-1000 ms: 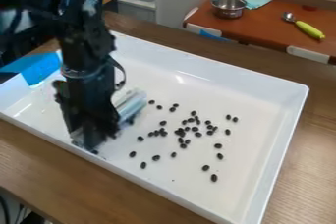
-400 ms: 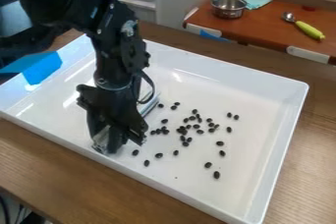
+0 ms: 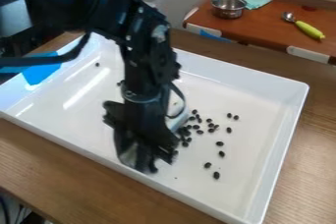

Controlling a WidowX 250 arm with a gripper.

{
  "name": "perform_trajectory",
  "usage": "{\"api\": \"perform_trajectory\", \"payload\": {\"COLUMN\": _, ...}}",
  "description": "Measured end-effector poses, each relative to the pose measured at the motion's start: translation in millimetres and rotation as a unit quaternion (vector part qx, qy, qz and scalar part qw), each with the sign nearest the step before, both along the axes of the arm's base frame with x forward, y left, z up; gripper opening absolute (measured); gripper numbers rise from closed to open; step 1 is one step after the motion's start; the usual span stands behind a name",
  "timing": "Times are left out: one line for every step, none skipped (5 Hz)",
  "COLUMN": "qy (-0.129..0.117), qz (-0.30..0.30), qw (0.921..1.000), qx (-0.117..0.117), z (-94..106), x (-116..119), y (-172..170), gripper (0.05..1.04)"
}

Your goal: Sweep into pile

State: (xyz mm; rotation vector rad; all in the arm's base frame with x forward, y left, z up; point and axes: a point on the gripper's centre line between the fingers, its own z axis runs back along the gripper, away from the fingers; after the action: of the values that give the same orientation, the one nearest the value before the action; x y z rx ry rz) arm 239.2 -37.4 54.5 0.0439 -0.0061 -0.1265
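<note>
The black gripper (image 3: 150, 156) hangs low over the middle of the white tray, left of the main cluster of dark beans (image 3: 198, 119). It is shut on a pale, shiny sweeping tool (image 3: 130, 155), whose other end shows behind the gripper's right side, close to the cluster. Most of the tool is hidden by the gripper. More beans lie loose to the right and front right, with a lone bean (image 3: 97, 64) at the tray's back left. The arm covers part of the tray floor and any beans behind it.
High walls surround the tray (image 3: 298, 105), which stands on a brown wooden table (image 3: 315, 169). Blue tape (image 3: 42, 73) marks its left rear side. Behind, a reddish table holds a metal pot (image 3: 228, 6) and a green-handled spoon (image 3: 308, 30).
The gripper and tool have moved right and somewhat toward the front, up to the cluster. Several beans at the cluster's left are now covered. The lone back-left bean has come into sight.
</note>
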Motion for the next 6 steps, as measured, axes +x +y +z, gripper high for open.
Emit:
{"api": "perform_trajectory", "payload": {"qy": 0.03, "qz": 0.0, "qw": 0.9991, "qx": -0.03, "z": 5.8, "x": -8.8, "y": -22.1, "gripper": 0.38}}
{"api": "perform_trajectory", "payload": {"qy": 0.036, "qz": 0.002, "qw": 0.9981, "qx": -0.049, "z": 14.6, "x": -5.8, "y": -35.1, "gripper": 0.38}}
{"api": "perform_trajectory", "payload": {"qy": 0.036, "qz": 0.004, "qw": 0.998, "qx": -0.051, "z": 20.5, "x": -0.5, "y": -28.6, "gripper": 0.38}}
{"api": "perform_trajectory", "payload": {"qy": 0.051, "qz": 0.034, "qw": 0.9962, "qx": -0.063, "z": 30.5, "x": -1.1, "y": 6.1, "gripper": 0.38}}
{"api": "perform_trajectory", "payload": {"qy": 0.031, "qz": 0.015, "qw": 0.9948, "qx": -0.096, "z": 57.7, "x": 9.0, "y": 38.6, "gripper": 0.38}}
{"api": "perform_trajectory", "payload": {"qy": 0.017, "qz": 0.026, "qw": 0.9941, "qx": -0.104, "z": 76.5, "x": 12.8, "y": 85.9, "gripper": 0.38}}
